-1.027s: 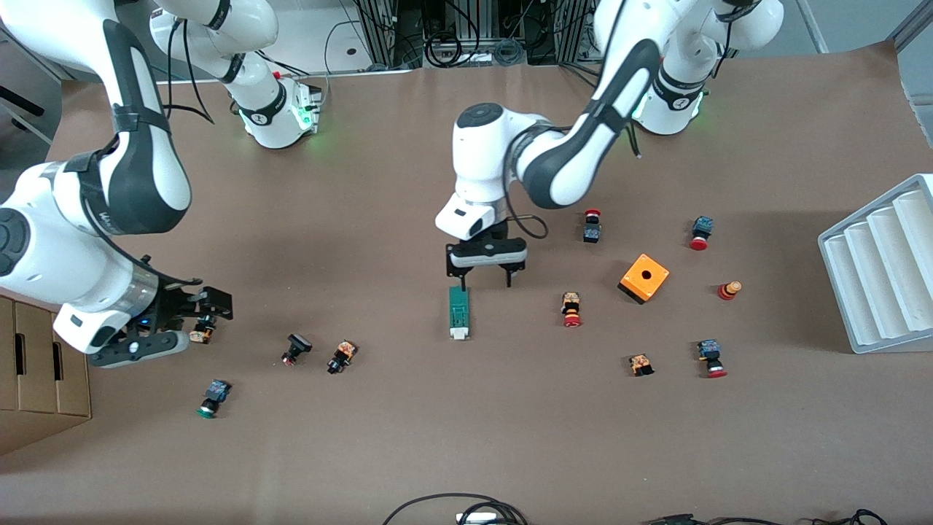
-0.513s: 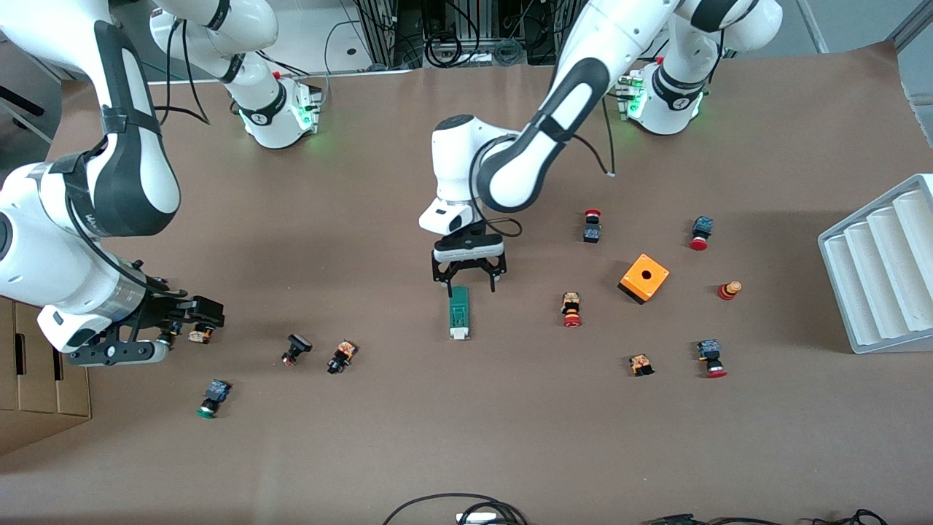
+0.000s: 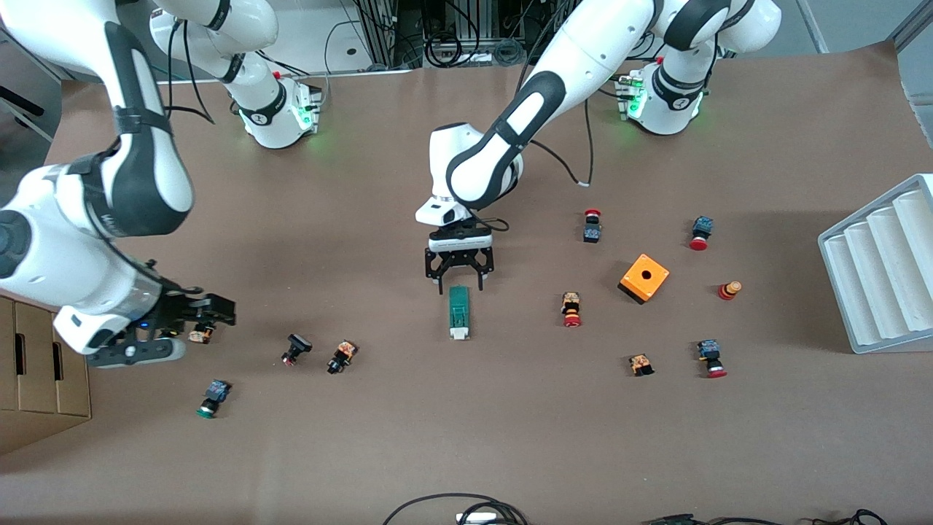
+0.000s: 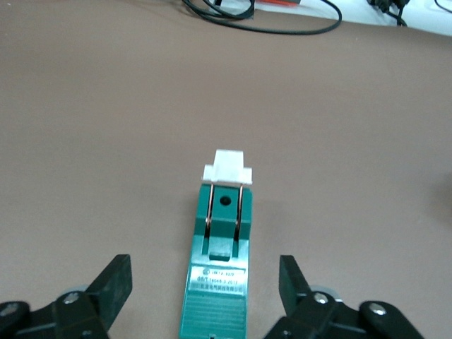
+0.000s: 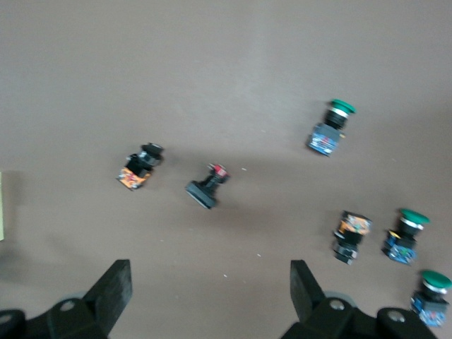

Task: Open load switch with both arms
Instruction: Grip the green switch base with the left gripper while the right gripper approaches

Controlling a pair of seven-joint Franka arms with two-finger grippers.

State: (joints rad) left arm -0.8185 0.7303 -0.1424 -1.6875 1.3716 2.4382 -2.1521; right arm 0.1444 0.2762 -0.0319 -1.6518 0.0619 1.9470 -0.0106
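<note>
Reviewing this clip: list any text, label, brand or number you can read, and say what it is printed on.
White label on the load switch, between the open left gripper's fingers: printed lines there, too small to read.
Marking on the right arm: too blurred to read.
Nothing else carries legible text.

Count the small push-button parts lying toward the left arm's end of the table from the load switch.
6 parts: two farther from the camera than the orange box, two beside it, two nearer. None seems hidden.
</note>
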